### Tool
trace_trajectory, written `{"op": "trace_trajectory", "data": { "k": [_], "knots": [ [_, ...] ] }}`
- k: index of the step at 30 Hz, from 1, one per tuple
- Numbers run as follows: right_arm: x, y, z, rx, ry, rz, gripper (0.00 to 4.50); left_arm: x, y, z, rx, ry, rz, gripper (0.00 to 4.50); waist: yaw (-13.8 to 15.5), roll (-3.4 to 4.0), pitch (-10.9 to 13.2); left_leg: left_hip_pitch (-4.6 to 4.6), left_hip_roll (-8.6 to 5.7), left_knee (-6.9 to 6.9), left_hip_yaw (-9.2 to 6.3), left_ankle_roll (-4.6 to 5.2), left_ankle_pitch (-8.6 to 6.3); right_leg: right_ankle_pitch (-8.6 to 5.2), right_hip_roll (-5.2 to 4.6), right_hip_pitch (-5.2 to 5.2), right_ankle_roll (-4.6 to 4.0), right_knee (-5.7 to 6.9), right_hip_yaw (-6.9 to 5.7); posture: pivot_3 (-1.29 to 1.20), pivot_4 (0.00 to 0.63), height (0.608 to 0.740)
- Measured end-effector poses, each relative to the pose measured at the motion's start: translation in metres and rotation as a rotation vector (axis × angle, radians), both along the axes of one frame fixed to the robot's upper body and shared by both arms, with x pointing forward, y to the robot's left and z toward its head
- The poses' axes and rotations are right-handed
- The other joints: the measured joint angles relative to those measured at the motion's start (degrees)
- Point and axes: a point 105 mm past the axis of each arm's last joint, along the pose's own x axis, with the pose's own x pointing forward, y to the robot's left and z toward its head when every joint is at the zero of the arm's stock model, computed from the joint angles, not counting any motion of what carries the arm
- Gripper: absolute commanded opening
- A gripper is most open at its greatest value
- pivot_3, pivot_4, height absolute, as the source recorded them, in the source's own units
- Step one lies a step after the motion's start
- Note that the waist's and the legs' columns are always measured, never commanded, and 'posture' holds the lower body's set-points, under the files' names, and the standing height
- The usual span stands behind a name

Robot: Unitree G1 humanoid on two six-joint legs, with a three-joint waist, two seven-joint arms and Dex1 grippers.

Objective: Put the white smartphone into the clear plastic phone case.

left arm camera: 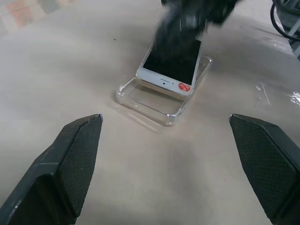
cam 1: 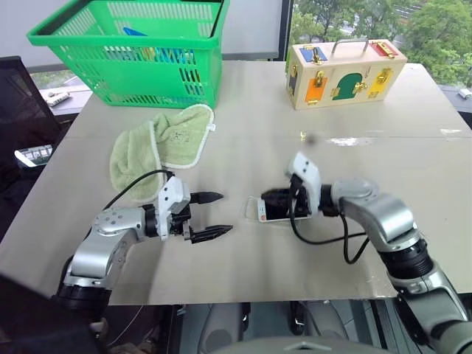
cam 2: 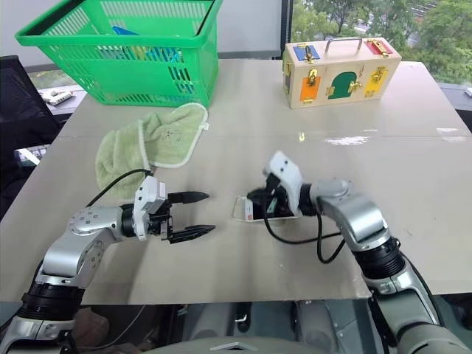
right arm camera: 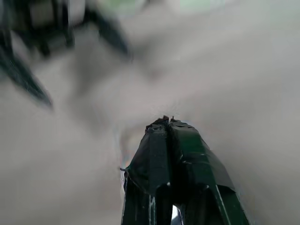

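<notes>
The white smartphone (left arm camera: 171, 63) is lying tilted half inside the clear plastic phone case (left arm camera: 157, 101) well back from the tabletop (cam 1: 243, 273) front edge. Right end effector (cam 1: 274, 200), fingers closed, is pressing it; left end effector (cam 1: 208, 215) is gaping wide. Both look stiff, slippery; push the raised end.

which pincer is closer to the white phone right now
Right. The right pincer is shut right over the white smartphone, which lies tilted in the clear case; the left pincer stands open, well apart from it.
</notes>
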Motion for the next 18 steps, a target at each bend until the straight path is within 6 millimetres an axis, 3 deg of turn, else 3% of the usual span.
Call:
{"op": "trace_trajectory", "data": {
  "k": [3,7,10,18],
  "knots": [
    [0.015,-0.015,0.019,-0.095,-0.158,-0.054,0.04,0.0,0.0,0.0,0.0,0.0,0.0,4.5,0.19,0.01,0.01,0.0,-0.04,-0.03,0.0,0.0,0.0,-0.02,-0.01,0.0,0.02,-0.02,-0.03,0.0,0.15,0.74],
    [0.043,-0.044,-0.004,-0.343,-0.261,-0.093,0.04,0.0,0.0,-0.001,-0.001,0.003,0.001,4.5,-0.07,0.0,0.01,0.0,-0.08,-0.06,0.07,0.02,0.01,-0.06,-0.03,0.0,0.09,-0.07,0.02,0.0,0.15,0.74],
    [0.053,-0.047,-0.023,-0.406,-0.258,-0.051,0.04,-0.001,-0.001,-0.001,-0.004,0.003,0.001,4.5,-0.64,-0.01,0.03,0.0,-0.08,-0.18,0.09,0.24,0.16,-0.02,0.05,-0.02,0.03,-0.06,0.06,0.0,0.15,0.74],
    [0.049,-0.049,-0.046,-0.489,-0.248,0.141,0.04,-0.004,0.001,-0.006,-0.008,0.017,0.023,4.5,-1.37,-0.01,0.03,0.01,-0.09,-0.26,0.11,0.24,0.16,-0.01,0.12,-0.01,0.02,-0.06,0.07,0.0,0.15,0.74]
  ]
}}
